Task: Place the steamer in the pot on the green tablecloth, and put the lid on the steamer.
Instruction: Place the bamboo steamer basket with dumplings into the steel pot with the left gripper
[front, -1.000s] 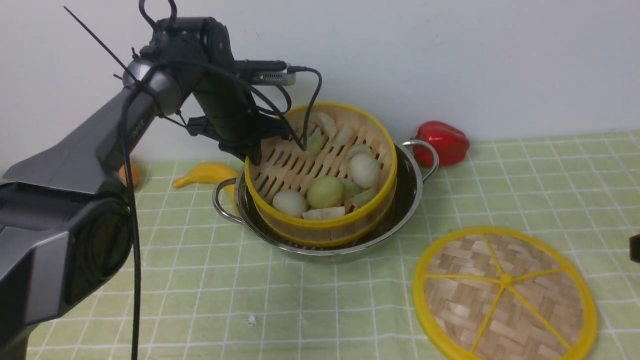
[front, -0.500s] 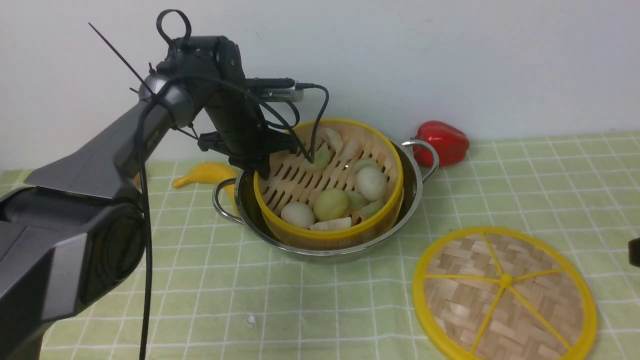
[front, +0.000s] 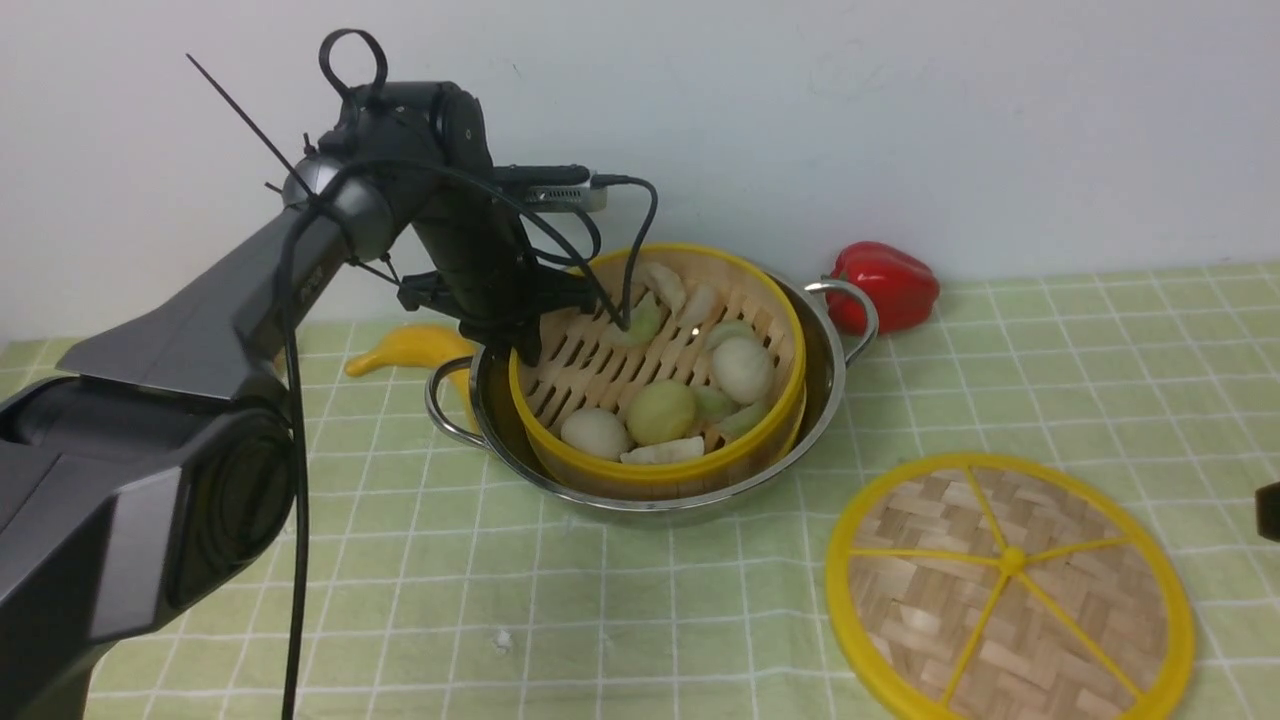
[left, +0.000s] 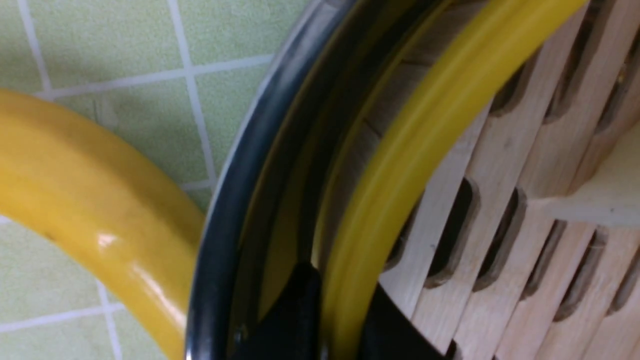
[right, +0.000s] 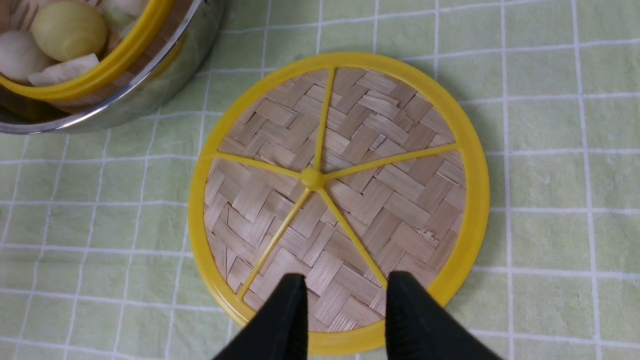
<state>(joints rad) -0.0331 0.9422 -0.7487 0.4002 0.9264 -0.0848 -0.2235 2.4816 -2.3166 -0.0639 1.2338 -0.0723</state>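
Currently, left of centre: banana (front: 410, 350) on green tablecloth (front: 600, 600). Centre: left gripper (front: 525, 335) clamped on rim of steamer (front: 660, 472); steamer sits inside pot (front: 825, 385). Right of pot, at wall: red pepper (front: 885, 285). Lower right: lid (front: 1010, 590) flat on cloth. Above lid's edge: right gripper (right: 345, 290) parted, empty.

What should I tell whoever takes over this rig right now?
Left gripper: shut on the steamer rim.
Right gripper: open and empty, hovering over the lid.
The steamer is inside the pot on the cloth. The lid lies flat on the cloth, to the right of the pot.
Done: steamer in pot.
To do: release the steamer, pick up the lid, set it on the steamer.
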